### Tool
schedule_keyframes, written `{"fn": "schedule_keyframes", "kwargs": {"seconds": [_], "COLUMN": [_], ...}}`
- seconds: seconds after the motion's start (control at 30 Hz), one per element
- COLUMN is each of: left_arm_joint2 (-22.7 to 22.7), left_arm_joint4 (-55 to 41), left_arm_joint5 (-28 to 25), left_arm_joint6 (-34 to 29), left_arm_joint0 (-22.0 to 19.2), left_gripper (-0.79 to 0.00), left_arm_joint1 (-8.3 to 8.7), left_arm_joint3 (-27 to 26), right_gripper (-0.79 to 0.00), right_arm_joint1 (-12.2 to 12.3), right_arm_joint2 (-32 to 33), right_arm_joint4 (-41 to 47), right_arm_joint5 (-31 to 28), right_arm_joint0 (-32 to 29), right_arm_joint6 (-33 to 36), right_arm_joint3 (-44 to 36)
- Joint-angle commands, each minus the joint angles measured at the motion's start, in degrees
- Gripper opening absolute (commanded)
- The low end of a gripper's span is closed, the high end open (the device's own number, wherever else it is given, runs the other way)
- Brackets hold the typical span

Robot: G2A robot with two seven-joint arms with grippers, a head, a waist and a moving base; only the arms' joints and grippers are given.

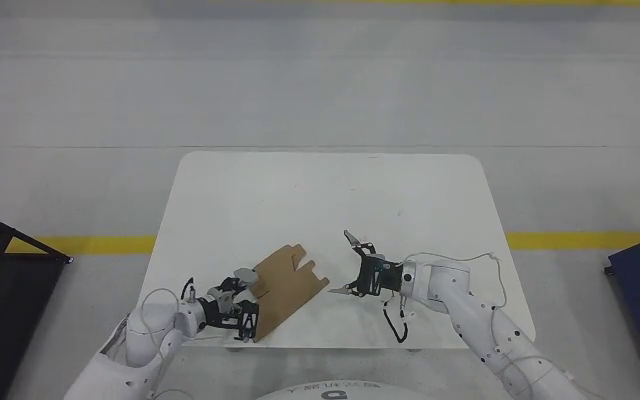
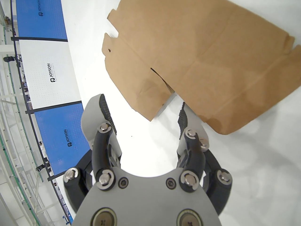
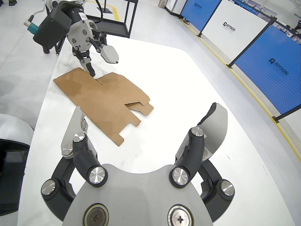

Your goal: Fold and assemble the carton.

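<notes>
1. Lying flat at the table's [image 1: 400, 200] near edge, the carton [image 1: 285, 288] is unfolded; judged step: first grasp.
2. Left gripper [image 2: 143, 107], fingers wide, straddles a flap corner.
3. Right gripper [image 1: 342, 264], fingers wide, hangs just beside the notched far end, apart.
4. Next move likely calls for pinching a flap and raising it.

carton [image 1: 285, 288] plain brown | table [image 1: 320, 195] white | left claw [image 2: 142, 101] grey and black | floor stripe [image 1: 90, 243] yellow

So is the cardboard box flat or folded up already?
Flat. The carton lies spread on the table, no walls standing, its flaps sticking out at the ends.
</notes>
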Motion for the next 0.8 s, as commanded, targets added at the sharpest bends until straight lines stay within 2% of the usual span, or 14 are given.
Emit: {"fn": "schedule_keyframes", "kwargs": {"seconds": [0.0, 0.43, 0.53, 0.67, 0.77], "left_arm_joint2": [0.7, 5.6, 6.7, 9.2, 10.9], "left_arm_joint4": [1.0, 3.2, 4.2, 5.6, 5.8], "left_arm_joint5": [0.1, -1.0, -1.6, -2.9, -2.9], "left_arm_joint6": [-0.8, -6.4, -8.9, -12.2, -14.0], "left_arm_joint0": [0.0, -2.2, -2.9, -4.2, -5.4], "left_gripper": [-0.148, -0.249, -0.36, -0.44, -0.542], "left_arm_joint1": [0.04, -0.3, -0.46, -0.82, -1.19], "left_arm_joint3": [-0.2, -1.2, -1.9, -2.4, -2.1], "right_gripper": [0.0, 0.0, 0.0, 0.0, 0.0], "right_arm_joint1": [0.0, 0.0, 0.0, 0.0, 0.0], "right_arm_joint2": [0.0, 0.0, 0.0, 0.0, 0.0], "right_arm_joint4": [0.0, 0.0, 0.0, 0.0, 0.0], "right_arm_joint5": [0.0, 0.0, 0.0, 0.0, 0.0], "right_arm_joint0": [0.0, 0.0, 0.0, 0.0, 0.0], "right_arm_joint6": [0.0, 0.0, 0.0, 0.0, 0.0], "right_arm_joint3": [0.0, 0.0, 0.0, 0.0, 0.0]}}
